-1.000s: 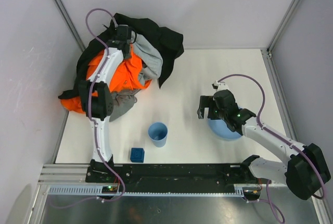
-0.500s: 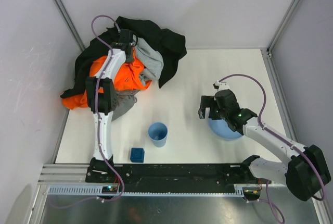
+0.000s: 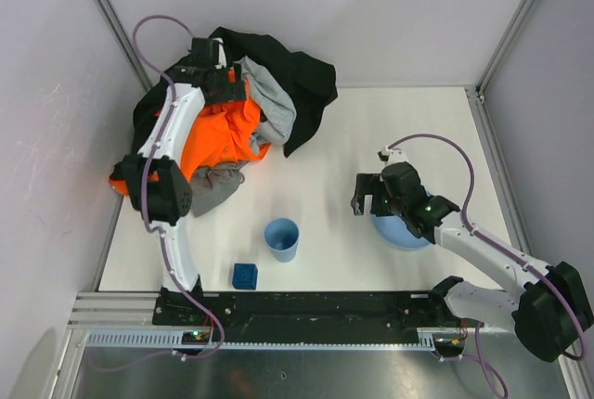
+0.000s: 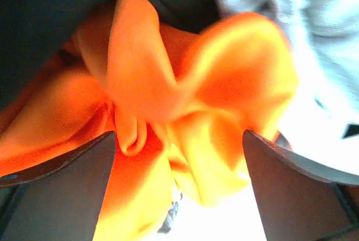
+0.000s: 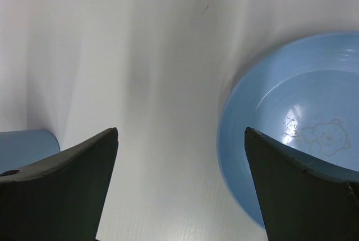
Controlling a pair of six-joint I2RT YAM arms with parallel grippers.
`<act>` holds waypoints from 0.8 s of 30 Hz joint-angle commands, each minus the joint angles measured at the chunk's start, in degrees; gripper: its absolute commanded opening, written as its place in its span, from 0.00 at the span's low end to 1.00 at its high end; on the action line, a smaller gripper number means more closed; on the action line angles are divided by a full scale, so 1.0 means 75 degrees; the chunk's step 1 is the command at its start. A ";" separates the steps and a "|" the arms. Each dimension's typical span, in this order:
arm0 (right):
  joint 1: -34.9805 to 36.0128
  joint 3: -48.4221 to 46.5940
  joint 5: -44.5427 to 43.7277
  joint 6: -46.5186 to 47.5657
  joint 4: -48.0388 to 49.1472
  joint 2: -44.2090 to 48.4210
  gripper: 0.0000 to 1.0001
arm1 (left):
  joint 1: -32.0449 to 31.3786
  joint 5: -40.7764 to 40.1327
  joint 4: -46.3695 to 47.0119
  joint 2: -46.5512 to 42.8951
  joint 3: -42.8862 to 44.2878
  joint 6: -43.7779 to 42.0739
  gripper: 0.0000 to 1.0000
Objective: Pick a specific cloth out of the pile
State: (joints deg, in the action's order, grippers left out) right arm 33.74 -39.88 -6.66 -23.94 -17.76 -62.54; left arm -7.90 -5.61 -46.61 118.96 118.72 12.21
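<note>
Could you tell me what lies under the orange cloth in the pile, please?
A dark grey cloth pokes out beneath the orange cloth at its near edge, and a black garment shows behind. How far either runs underneath is hidden.

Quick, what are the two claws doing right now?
Left gripper: open, over the orange cloth.
Right gripper: open, holding nothing.

table point(image 3: 399, 130): white, flat | blue cup point(image 3: 281, 238): upright, near front edge | blue cube point(image 3: 244, 276): near cup, front-left, apart | blue plate point(image 5: 263, 140): right of cup, bear print inside
</note>
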 commanded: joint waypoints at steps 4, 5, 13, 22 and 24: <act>0.0296 -0.0237 -0.0265 -0.0222 -0.0165 0.0294 0.99 | -0.0107 0.0976 -0.0013 -0.2322 -0.1055 0.0516 1.00; 0.0330 -0.0202 -0.0269 -0.0255 -0.0158 0.0326 0.99 | -0.0107 0.1026 -0.0016 -0.2570 -0.1282 0.0546 1.00; 0.0553 0.0035 -0.0342 -0.0494 -0.0178 0.0565 0.99 | -0.0107 0.0652 -0.0019 -0.4484 -0.3532 0.0613 1.00; 0.0795 0.0310 -0.0420 -0.0719 -0.0213 0.0794 0.99 | 0.0084 -0.0239 -0.0007 -0.5716 -0.6341 0.0842 1.00; 0.0833 0.0353 -0.0453 -0.0765 -0.0231 0.0851 0.99 | 0.0213 -0.0437 0.0004 -0.5734 -0.6724 0.0909 1.00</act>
State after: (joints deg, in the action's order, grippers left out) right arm 39.22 -37.76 -8.51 -27.92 -19.62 -58.02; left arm -7.92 -4.69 -46.83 77.87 72.62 16.97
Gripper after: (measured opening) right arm 0.993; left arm 0.994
